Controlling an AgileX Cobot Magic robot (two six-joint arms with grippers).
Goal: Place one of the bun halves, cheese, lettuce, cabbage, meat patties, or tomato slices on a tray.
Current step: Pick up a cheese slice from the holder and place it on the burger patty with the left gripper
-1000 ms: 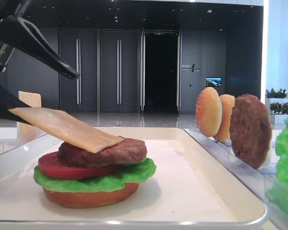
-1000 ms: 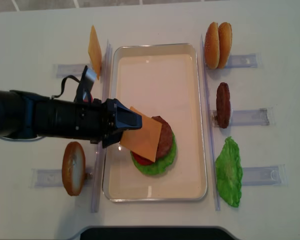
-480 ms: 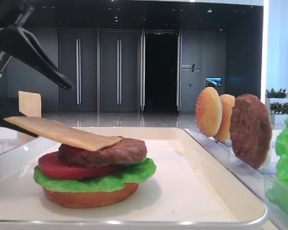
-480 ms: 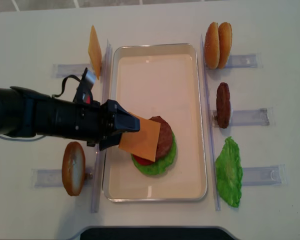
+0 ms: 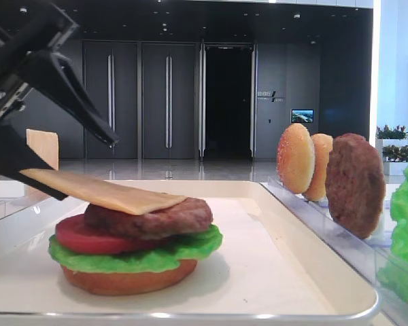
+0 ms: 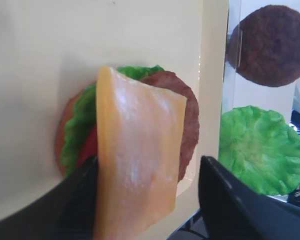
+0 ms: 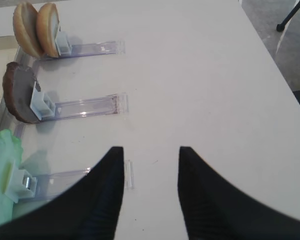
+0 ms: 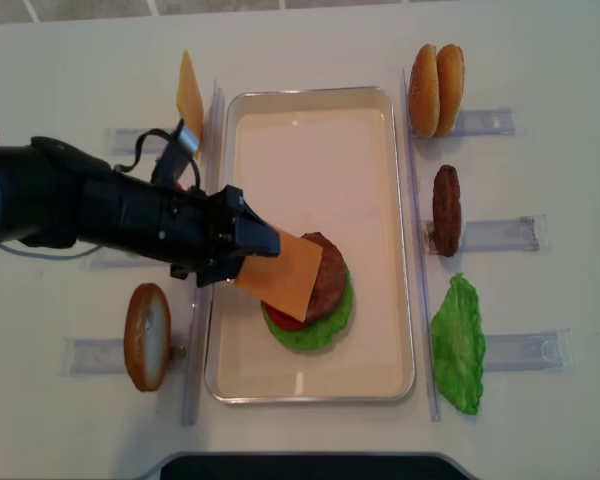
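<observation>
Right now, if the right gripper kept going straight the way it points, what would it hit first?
Nothing close: ahead of the right gripper lies bare tabletop; the clear racks sit off to its left. Depth is uncertain.

You are looking straight down from overhead in one exterior view, taking in the whole table (image 8: pixel 540 60) and the tray (image 8: pixel 310 100). The other exterior camera is sitting low at the tray (image 5: pixel 313 272) rim, facing a hallway. Your left wrist camera is peering closely at the stacked burger (image 6: pixel 135 145); both exterior views are sharing it. Your right wrist camera is facing the clear racks (image 7: pixel 90 105).
</observation>
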